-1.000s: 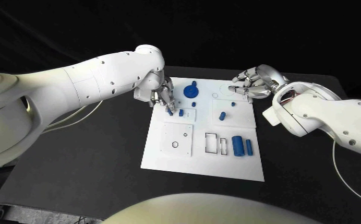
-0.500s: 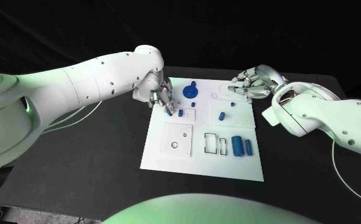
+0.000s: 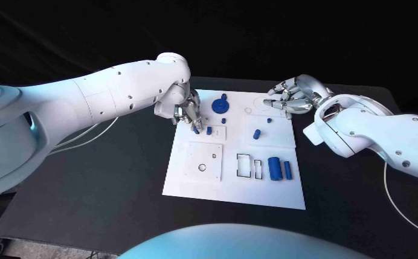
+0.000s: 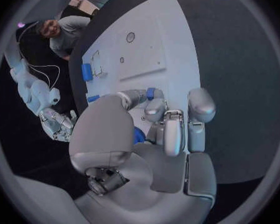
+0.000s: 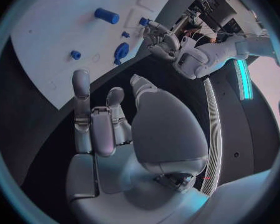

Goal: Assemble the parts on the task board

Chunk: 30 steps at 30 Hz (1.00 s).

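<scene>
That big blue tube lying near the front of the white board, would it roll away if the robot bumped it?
Probably. The big blue cylinder lies on its round side on the flat white task board, so a sideways nudge could roll it. It looks like stiff plastic, likely light. The smaller blue bar beside it might stop it.

Little has changed over the last second. The left hand (image 3: 185, 113) has stayed still, its fingertips (image 3: 196, 129) beside the small blue part (image 3: 209, 130) near the board's far left corner. The right hand (image 3: 292, 98) has stayed over the board's far right corner, fingers curled with nothing in them. The blue parts on the board lie as before.
</scene>
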Each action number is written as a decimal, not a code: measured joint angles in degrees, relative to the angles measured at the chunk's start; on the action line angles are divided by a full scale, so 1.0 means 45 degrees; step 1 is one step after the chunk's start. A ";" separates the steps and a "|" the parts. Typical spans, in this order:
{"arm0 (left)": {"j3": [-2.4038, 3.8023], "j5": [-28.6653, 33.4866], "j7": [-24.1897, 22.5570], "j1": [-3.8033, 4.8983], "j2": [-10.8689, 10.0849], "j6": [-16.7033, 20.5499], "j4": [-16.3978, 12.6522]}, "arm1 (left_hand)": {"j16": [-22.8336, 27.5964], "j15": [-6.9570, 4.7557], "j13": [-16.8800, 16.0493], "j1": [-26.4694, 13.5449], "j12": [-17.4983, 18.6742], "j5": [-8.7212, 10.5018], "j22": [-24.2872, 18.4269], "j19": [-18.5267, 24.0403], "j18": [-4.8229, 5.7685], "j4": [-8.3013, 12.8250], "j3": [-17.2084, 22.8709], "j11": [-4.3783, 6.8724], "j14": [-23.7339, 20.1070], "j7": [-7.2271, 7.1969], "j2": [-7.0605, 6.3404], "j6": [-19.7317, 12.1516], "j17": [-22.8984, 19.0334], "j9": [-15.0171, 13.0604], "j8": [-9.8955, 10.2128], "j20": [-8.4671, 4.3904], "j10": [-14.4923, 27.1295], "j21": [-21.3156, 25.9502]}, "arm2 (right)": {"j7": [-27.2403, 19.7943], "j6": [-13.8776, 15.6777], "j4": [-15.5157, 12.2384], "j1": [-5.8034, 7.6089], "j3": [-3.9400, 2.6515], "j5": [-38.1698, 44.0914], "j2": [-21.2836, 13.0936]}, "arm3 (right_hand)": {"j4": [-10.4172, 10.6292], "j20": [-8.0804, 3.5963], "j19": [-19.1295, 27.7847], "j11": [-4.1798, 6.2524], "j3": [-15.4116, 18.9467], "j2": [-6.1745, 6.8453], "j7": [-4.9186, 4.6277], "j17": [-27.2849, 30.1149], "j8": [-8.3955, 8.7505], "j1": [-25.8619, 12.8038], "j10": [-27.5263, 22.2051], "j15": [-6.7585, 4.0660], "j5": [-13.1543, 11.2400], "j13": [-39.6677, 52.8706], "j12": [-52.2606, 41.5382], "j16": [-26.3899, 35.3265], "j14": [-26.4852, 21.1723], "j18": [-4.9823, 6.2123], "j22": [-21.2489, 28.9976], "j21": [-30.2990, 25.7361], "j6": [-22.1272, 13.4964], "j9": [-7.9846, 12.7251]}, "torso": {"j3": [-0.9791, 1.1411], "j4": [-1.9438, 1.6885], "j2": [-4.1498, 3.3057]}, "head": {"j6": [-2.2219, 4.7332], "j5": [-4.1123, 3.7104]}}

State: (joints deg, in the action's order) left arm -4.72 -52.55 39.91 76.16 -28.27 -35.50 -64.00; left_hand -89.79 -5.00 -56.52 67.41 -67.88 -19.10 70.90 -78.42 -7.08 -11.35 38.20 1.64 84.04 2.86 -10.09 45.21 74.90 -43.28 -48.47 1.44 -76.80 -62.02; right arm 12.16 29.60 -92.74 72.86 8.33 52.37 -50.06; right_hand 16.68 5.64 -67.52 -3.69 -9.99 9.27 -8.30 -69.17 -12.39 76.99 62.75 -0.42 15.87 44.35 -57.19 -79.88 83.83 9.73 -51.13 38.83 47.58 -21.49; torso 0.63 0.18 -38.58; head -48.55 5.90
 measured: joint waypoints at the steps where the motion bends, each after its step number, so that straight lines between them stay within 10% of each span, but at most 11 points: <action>1: -0.0001 0.0000 0.0000 0.0000 0.0004 0.0000 -0.0004 | 0.0000 0.0000 0.0000 0.0000 0.0000 -0.0007 0.0000 0.0000 -0.0001 0.0000 0.0000 0.0000 0.0000 0.0000 0.0000 0.0000 0.0000 0.0000 0.0000 0.0000 0.0000 0.0000 | 0.0000 0.0000 -0.0001 0.0000 0.0000 0.0000 0.0000 | 0.0000 0.0000 0.0000 0.0000 0.0000 0.0000 0.0000 0.0000 0.0000 0.0000 0.0000 0.0000 0.0000 0.0000 0.0000 0.0000 0.0000 0.0000 0.0000 0.0000 0.0000 0.0000 | 0.0000 0.0001 0.0000 | 0.0002 0.0002; 30: -0.0062 0.0064 0.0003 0.0013 0.0267 -0.0035 0.0363 | 0.0000 0.0000 -0.0015 -0.0180 0.0000 0.0038 0.0024 0.0000 0.0000 0.0106 -0.0106 0.0000 0.0000 -0.0005 0.0187 0.0029 0.0000 -0.0008 -0.0007 0.0000 0.0000 0.0000 | 0.0006 -0.0028 -0.0019 0.0000 -0.0001 -0.0002 -0.0003 | -0.0018 0.0000 0.0000 0.0000 -0.0089 0.0000 0.0000 0.0029 -0.0052 0.0000 0.0000 0.0000 0.0053 -0.0065 -0.0080 0.0000 0.0000 0.0000 0.0048 -0.0078 -0.0001 0.0000 | 0.0006 0.0002 0.0005 | -0.0039 -0.0035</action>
State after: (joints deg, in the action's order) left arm -5.00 -52.27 39.93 76.22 -27.06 -35.65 -62.36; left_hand -89.79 -5.00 -56.59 66.60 -67.88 -18.93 71.01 -78.42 -7.08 -10.87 37.72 1.64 84.04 2.84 -9.25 45.34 74.91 -43.32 -48.50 1.44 -76.80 -62.03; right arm 12.19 29.47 -92.82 72.86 8.32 52.36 -50.07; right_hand 16.60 5.64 -67.52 -3.69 -10.39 9.27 -8.30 -69.04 -12.63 76.99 62.75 -0.42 16.11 44.05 -57.55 -79.88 83.82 9.73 -50.91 38.48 47.58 -21.49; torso 0.65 0.19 -38.56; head -48.73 5.74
